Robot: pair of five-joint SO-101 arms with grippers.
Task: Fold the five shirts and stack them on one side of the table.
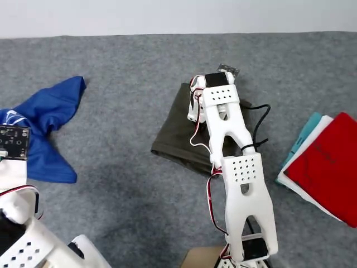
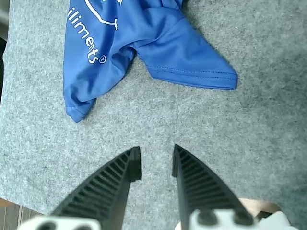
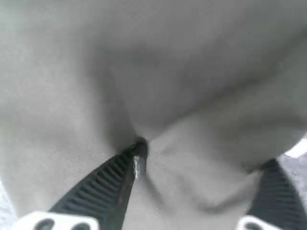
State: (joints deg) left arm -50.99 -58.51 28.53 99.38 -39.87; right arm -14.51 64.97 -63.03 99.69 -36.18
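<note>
An olive shirt (image 1: 181,134) lies folded at the table's middle. My right gripper (image 1: 215,89) is down on its middle. Up close, olive fabric (image 3: 158,72) bunches between the two fingers of the right gripper (image 3: 201,165), which is wide open and starting to close on it; one fingertip is buried in the cloth. A blue shirt (image 1: 47,120) lies crumpled and unfolded at the left. My left gripper (image 2: 157,165) hangs over bare felt just short of the blue shirt (image 2: 144,43), open by a narrow gap with nothing in it.
A stack of folded shirts, red (image 1: 329,164) on top of white and teal ones, sits at the right edge. Grey felt (image 1: 122,195) covers the table. The left arm (image 1: 22,245) stands at the near left corner.
</note>
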